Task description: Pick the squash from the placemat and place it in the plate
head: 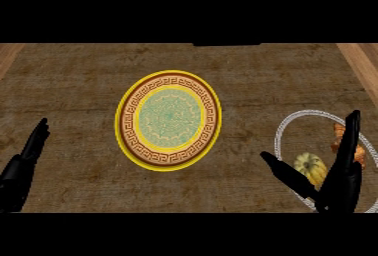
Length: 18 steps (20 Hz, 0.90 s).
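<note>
Your right hand (341,172) was spread wide, thumb splayed to one side and straight fingers to the other, with the squash (311,167) in the gap between them but not yet clasped. That opening looked meant to straddle the squash before closing, so you were judged to be at the approach, nothing lifted. The squash lay on the placemat (284,131), well to the right of the plate (168,120), with an orange thing (340,140) just beyond the squash, partly hidden by your fingers. Bare desk (244,85) ran between the squash and the plate, so the carry leftward looked unobstructed. Your left hand (26,155) rested open far left of the plate, near the view's edge.
</note>
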Available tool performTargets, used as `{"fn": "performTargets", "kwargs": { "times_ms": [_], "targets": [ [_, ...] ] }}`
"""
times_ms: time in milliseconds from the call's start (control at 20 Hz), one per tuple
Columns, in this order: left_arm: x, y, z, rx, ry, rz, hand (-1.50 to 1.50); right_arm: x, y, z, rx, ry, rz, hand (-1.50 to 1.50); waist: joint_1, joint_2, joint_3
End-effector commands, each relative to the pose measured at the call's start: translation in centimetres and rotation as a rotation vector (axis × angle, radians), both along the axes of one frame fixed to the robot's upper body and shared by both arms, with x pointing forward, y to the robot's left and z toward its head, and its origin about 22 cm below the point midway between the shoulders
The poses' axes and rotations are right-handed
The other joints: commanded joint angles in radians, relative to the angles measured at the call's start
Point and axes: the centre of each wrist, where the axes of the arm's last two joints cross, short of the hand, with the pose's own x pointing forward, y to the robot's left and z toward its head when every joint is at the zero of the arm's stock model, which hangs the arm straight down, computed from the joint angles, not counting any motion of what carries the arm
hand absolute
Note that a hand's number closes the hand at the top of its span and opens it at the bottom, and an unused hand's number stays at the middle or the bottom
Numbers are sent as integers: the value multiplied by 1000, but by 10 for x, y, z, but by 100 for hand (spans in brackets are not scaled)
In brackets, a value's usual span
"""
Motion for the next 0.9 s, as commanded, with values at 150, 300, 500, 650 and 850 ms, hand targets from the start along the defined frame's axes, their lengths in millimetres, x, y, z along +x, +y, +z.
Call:
{"fn": "performTargets", "kwargs": {
  "times_ms": [150,300,500,650,850],
  "targets": [
    [0,6,4,17,-1,-8,0,-64,19,-2,-119,203,-53,-150,8,7,-1],
    [-2,0,-7,3,-5,9,0,-80,9,-21,-214,398,-132,-150,3,12,-4],
    [1,-2,-7,10,16,-9,0,-81,-3,-5,-318,579,-248,-150,9,18,-6],
    [-1,0,-4,11,7,-32,0,-79,10,18,-328,674,-338,-150,31,14,-2],
    [11,-14,-3,11,-17,-32,0,-67,27,52,-353,808,-412,-150,38,16,-1]
  ]
}}
